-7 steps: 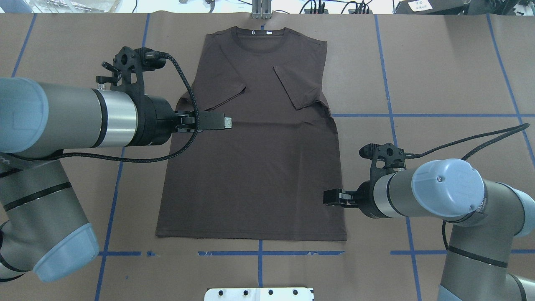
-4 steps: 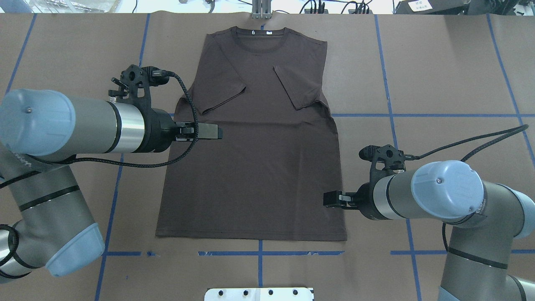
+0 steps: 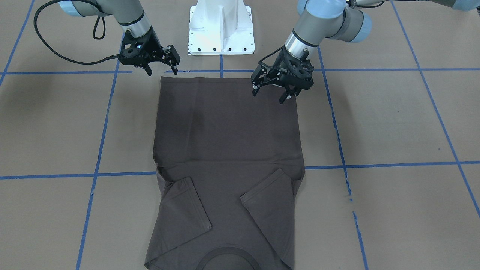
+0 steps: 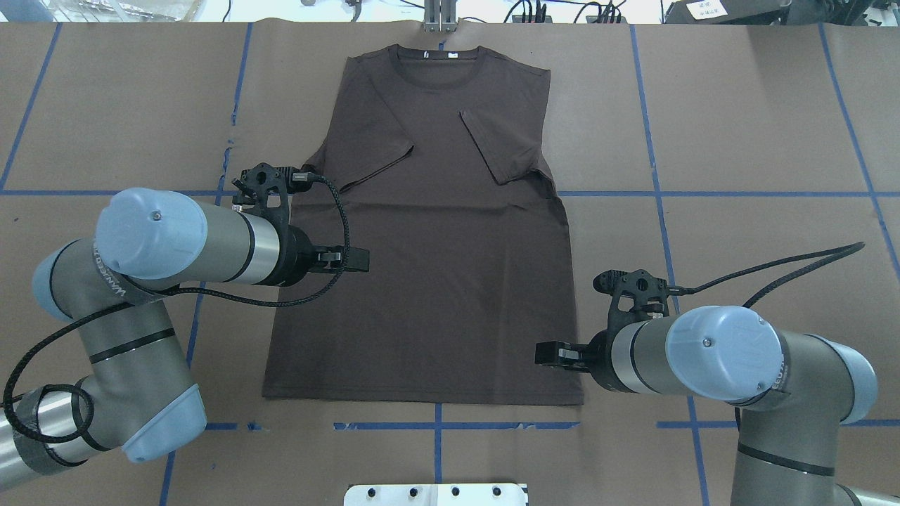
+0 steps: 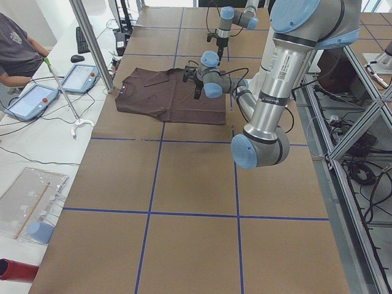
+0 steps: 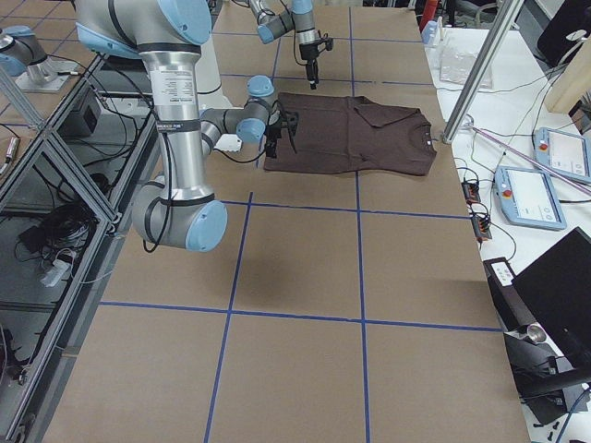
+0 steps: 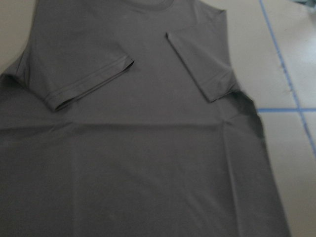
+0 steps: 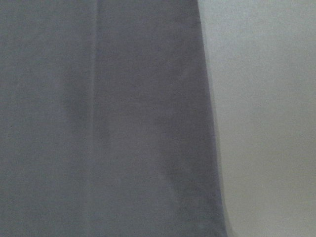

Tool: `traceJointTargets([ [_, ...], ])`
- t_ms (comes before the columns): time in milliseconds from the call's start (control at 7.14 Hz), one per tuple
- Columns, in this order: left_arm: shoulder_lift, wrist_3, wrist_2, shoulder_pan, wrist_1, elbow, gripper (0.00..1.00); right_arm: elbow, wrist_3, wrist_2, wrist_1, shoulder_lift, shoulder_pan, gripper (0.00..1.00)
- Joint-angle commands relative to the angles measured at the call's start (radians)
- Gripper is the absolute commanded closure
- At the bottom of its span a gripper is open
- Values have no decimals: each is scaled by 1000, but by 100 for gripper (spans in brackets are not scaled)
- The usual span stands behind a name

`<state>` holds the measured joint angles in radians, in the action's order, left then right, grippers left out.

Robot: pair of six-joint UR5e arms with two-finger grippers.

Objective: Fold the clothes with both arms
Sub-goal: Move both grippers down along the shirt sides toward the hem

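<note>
Now, front view: T-shirt (image 3: 225,131) flat on table (image 3: 375,123), sleeves already folded in, left pincer (image 3: 269,97) and right pincer (image 3: 162,70) both spread wide and empty near the hem; overhead: right by its hem corner, left higher along the side, so next likely needs both gripping hem corners.

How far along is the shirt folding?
Early on. Done: both sleeves lie folded in over the chest of the shirt. In hand: the left end effector and the right end effector hover open near its lower sides, gripping nothing. Left: the body lies flat at full length, so the hem probably has yet to go up toward the collar.
</note>
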<state>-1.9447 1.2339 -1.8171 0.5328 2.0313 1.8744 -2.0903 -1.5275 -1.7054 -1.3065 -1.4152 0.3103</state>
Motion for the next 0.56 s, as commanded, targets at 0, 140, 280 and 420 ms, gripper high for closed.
traceJointTargets([
  [0,33,-1,-2,1,1,-3,0,39,-33,20,0,-4,-22,0],
  [140,33,1,-1,3,1,2,0,77,-33,20,1,-1,-25,0],
  [280,36,1,1,4,1,15,0,84,-33,18,1,2,-30,0],
  [420,36,1,1,6,1,22,0,101,-34,20,1,2,-40,0],
])
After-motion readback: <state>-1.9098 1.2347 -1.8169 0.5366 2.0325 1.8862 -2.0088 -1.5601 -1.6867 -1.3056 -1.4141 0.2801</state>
